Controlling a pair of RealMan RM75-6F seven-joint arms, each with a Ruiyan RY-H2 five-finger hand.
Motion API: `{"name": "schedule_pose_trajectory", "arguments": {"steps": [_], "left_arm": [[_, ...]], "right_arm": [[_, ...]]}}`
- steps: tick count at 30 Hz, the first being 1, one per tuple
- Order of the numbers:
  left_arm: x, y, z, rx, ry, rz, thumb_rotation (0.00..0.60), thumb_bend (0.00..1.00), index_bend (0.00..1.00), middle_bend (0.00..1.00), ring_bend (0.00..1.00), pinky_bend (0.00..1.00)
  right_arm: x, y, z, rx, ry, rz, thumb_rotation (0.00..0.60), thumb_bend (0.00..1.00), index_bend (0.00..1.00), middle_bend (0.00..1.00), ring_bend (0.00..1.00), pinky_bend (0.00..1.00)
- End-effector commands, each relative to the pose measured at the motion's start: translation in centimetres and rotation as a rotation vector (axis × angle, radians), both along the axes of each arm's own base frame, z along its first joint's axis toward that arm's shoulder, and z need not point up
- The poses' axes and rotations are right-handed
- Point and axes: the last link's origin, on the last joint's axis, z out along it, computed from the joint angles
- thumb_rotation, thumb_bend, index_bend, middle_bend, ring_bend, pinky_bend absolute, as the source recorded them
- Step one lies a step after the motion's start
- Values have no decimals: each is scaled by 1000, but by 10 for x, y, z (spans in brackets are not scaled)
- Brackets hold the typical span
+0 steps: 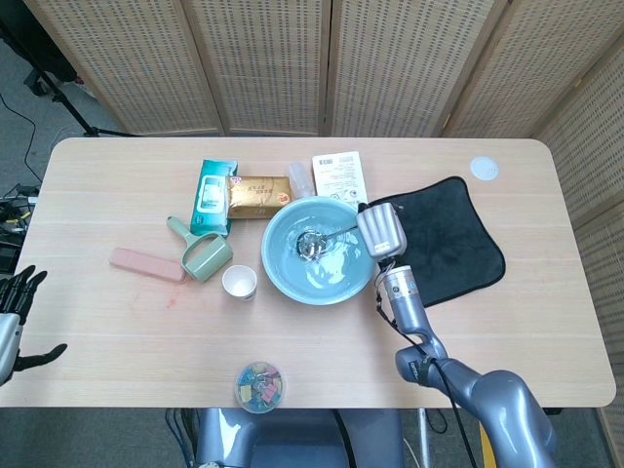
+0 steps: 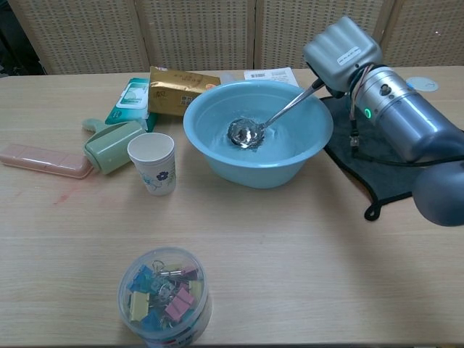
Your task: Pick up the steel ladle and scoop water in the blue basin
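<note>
The pick-up is done: the right hand point(image 2: 342, 52) grips the ladle point(image 2: 274, 119) by the far end of its handle, at the basin's point(image 2: 217, 148) right rim. Its fingers are hidden behind the back of the hand in both views, so how tightly they wrap the handle cannot be told, but the ladle hangs from it and nothing else supports it.

The scoop itself looks to be in progress. The handle slants down and to the left from the hand, and the bowl of the ladle sits low in the basin, near the middle. From the chest view the water around the bowl looks disturbed and glinting, so the bowl is probably in the water, though how deep it sits is hard to read.

What is left, as I judge it, is to fill the bowl, level it, and lift it clear of the surface with water in it.

The left hand point(image 1: 14, 317) hangs off the bench's point(image 1: 117, 322) left edge, fingers spread, holding nothing. The paper cup point(image 2: 152, 164) stands just left of the basin, apart from it.
</note>
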Motion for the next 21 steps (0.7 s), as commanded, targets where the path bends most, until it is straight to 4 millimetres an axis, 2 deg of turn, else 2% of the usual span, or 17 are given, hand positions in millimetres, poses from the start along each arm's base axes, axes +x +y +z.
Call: {"name": "schedule_pose_trajectory", "arguments": {"steps": [1,7,13,21], "left_arm": [[0,0,-1,-2,2,-2,600,0,0,0,0,0],[2,-1,-4,-11,10,-7,600,0,0,0,0,0],[3,-2,-7,-22,16,-10,600,0,0,0,0,0],[5,-4,-10,-28,21,-18,600,0,0,0,0,0]], "right_arm": [[-5,2,0,14,22,1,600,1000,815,970,881,1000],[-6,10,4,40,13,-55,600,1000,818,972,881,1000],[2,24,16,64,2,-144,600,1000,819,974,881,1000],[9,44,26,166,-179,-414,600,1000,819,974,882,1000]]}}
